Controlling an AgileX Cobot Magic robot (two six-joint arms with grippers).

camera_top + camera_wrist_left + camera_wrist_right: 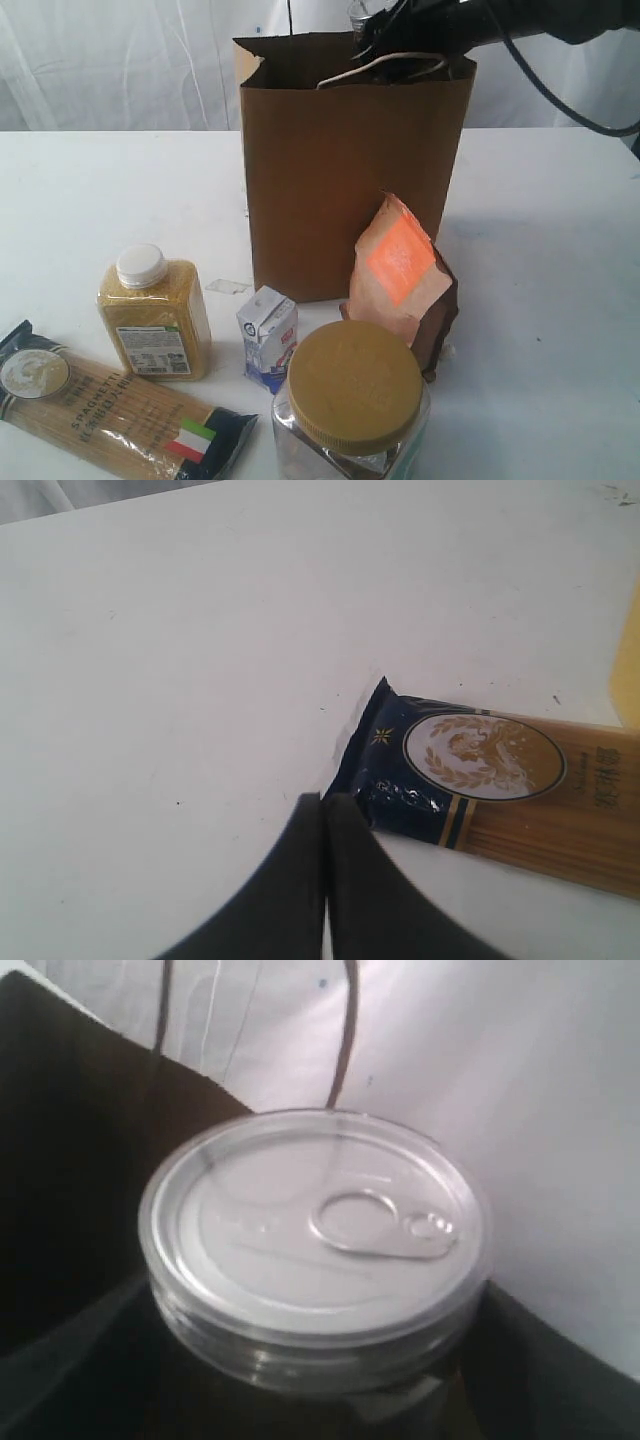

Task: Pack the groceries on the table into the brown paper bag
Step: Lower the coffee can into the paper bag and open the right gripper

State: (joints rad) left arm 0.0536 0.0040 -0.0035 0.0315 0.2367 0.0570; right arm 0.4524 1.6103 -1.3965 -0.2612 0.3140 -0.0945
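The bag (340,180) stood upright at the middle of the counter (540,300), its mouth open and a cord handle (385,65) drooping over the front rim. The right tool (405,35) hung at that mouth, toward the right side in the exterior view, with its jaws spread wide and clamped on the can (320,1230). The wrist view showed the can upright between the dark fingers, ring-pull top facing the camera, with the white backdrop behind it. How deep the can sat in the bag could not be told. The other groceries lay on the counter in front of the bag. The pouch (400,280) stood just before the bag's lower right corner, whether touching it or not I could not tell. The carton (268,335) stood to its left, and the bottle (155,315) further left again. The jar (350,400) was nearest the exterior camera, overlapping the carton and the pouch in that view. The spaghetti (110,405) lay flat at the near left, angled across the counter. The left tool (325,870) was fully closed and held nothing. Its two fingers met in the air above the counter, clear of the spaghetti.
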